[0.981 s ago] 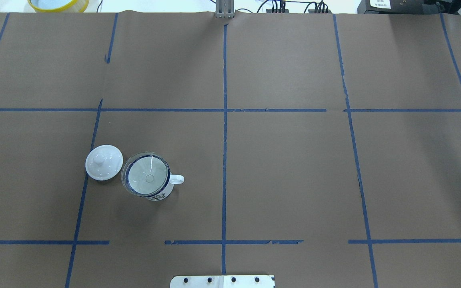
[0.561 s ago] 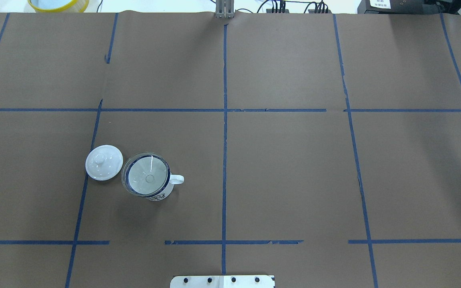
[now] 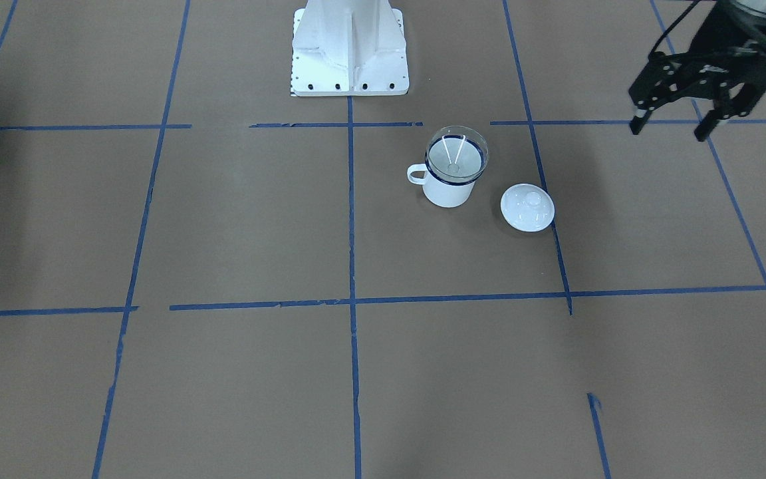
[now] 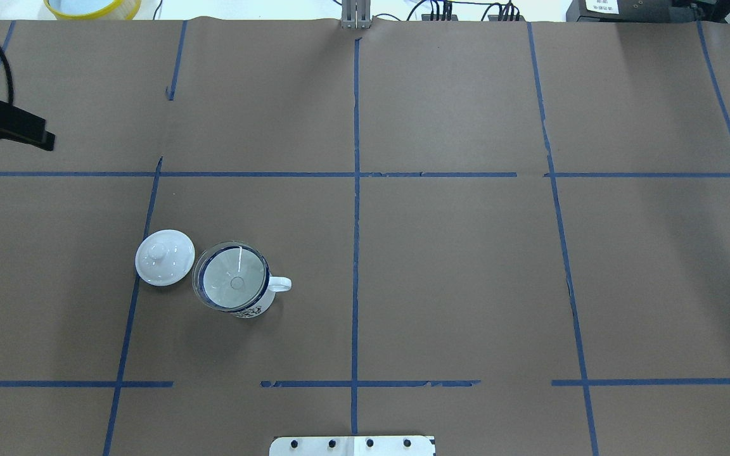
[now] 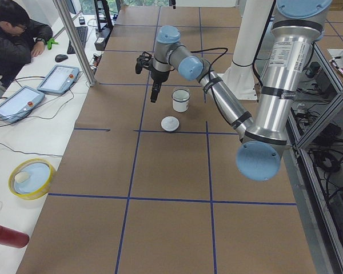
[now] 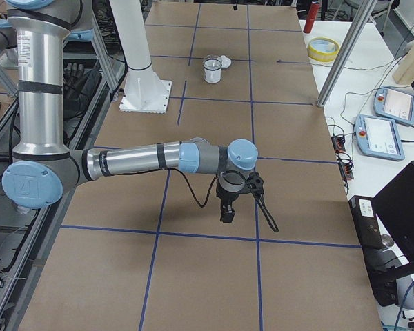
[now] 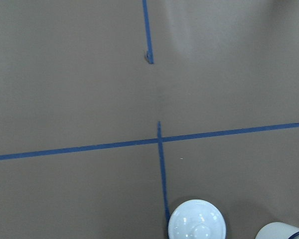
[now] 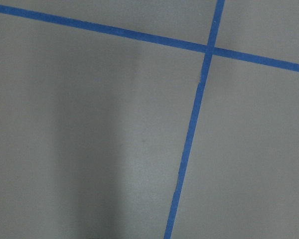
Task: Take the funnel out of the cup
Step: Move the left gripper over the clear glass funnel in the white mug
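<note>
The clear funnel (image 4: pixel 232 282) sits in the mouth of the white mug with a dark blue rim (image 4: pixel 258 308), handle pointing right. The front view shows the funnel (image 3: pixel 456 154) and the mug (image 3: pixel 448 193) too. My left gripper (image 3: pixel 667 130) is open and empty, held above the table well to the left of the mug. One of its fingers (image 4: pixel 40 138) shows at the overhead view's left edge. The left wrist view catches only the mug's edge (image 7: pixel 281 232). My right gripper (image 6: pixel 227 210) hangs far from the mug over the table's right end; I cannot tell whether it is open.
A white knobbed lid (image 4: pixel 164 256) lies just left of the mug, also in the left wrist view (image 7: pixel 197 226). The foot of a white post stands at the near middle. A yellow bowl (image 4: pixel 92 6) sits beyond the far left edge. An operator (image 5: pixel 11 28) sits at a side desk.
My left gripper has come into the overhead view at its left edge. The mug, funnel and lid have not moved.
</note>
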`<state>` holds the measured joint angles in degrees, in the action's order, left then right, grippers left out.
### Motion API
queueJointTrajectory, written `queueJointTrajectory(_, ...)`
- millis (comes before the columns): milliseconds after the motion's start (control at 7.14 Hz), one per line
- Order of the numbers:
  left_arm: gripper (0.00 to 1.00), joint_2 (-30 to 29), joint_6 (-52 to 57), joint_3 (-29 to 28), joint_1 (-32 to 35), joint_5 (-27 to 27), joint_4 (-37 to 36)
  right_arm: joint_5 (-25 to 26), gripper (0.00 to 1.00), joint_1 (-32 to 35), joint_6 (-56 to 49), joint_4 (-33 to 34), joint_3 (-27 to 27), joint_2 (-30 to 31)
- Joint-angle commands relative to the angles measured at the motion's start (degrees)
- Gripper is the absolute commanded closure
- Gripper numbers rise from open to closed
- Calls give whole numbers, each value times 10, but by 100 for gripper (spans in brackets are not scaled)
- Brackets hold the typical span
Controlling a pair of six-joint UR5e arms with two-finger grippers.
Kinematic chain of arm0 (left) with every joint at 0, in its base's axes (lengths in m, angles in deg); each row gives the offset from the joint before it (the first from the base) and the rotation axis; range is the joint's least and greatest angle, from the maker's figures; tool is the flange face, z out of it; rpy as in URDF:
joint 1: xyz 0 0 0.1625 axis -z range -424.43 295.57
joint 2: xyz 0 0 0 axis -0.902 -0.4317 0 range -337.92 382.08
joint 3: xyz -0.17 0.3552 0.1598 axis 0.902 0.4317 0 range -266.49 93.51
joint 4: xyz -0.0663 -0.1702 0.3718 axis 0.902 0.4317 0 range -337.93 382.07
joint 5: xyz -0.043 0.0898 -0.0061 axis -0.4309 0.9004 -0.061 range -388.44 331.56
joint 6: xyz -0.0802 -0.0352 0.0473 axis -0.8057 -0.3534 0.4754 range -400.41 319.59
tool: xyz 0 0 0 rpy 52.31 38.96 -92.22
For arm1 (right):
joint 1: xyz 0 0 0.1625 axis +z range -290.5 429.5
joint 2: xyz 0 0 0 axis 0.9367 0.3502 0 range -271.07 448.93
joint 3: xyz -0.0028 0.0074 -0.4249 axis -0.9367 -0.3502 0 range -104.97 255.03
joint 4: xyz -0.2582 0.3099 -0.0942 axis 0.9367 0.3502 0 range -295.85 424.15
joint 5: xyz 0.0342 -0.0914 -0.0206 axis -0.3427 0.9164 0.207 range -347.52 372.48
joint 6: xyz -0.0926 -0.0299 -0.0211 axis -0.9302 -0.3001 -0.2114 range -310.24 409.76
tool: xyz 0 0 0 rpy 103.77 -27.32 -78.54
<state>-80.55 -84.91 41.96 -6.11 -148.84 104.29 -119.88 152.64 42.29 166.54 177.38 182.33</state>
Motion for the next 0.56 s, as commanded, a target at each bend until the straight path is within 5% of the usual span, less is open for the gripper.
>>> queueJointTrajectory(0, 0, -133, -114, -12, -144, 72, -135, 0, 0, 0, 0, 0, 0, 0)
queueJointTrajectory(140, 0, -210, -123, -52, -178, 95, -191, 0, 0, 0, 0, 0, 0, 0)
queueJointTrajectory(420, 0, -215, -132, -72, -233, 97, -183, 0, 0, 0, 0, 0, 0, -1)
